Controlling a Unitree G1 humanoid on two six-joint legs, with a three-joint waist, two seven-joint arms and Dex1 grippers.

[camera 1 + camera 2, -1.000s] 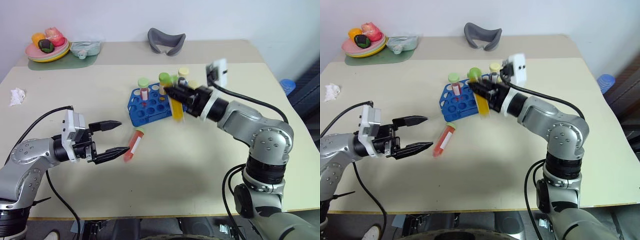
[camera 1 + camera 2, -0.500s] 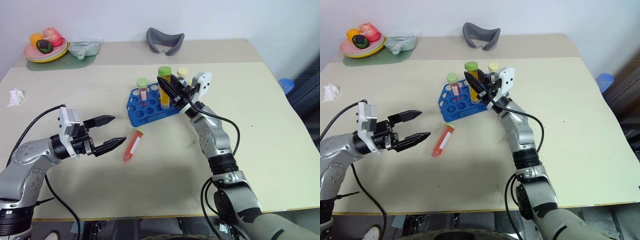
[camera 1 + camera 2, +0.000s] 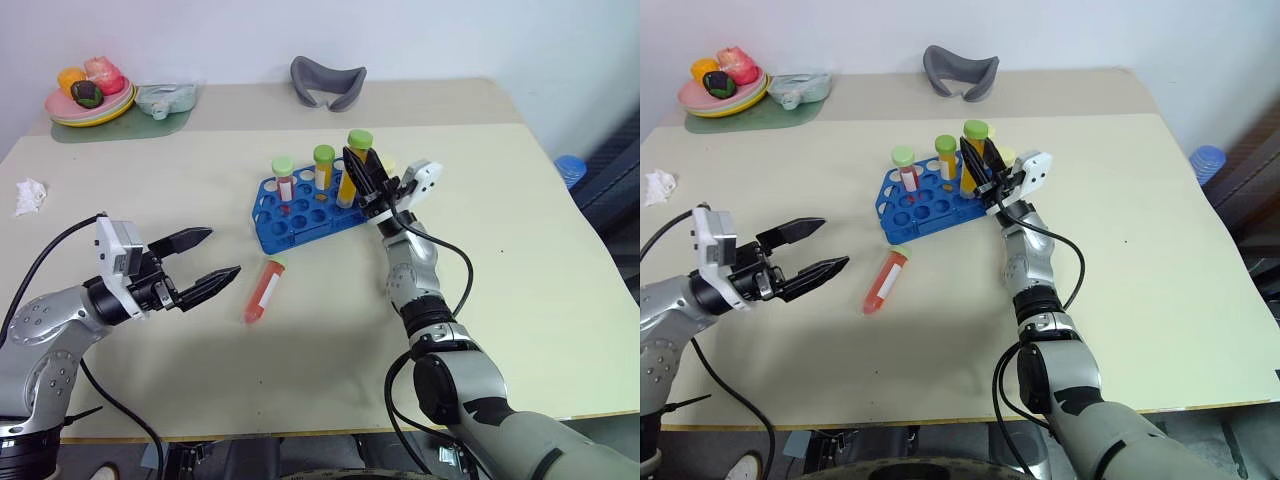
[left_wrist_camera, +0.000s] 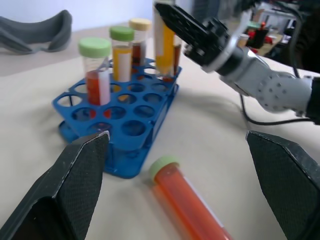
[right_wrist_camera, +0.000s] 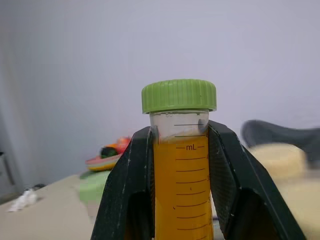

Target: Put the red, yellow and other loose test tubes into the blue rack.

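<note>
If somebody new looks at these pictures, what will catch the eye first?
First, the right gripper holding a yellow tube upright over the far end of the blue rack in the middle of the table. Next, the red tube lying loose just in front of the rack, with the open left gripper beside it.

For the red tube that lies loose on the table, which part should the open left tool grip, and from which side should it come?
Probably the middle of the barrel. The red tube lies flat on the table, green cap toward the blue rack, bare table along both long sides. The left tool, open and level, can come in from its own side, across the tube's length.
</note>
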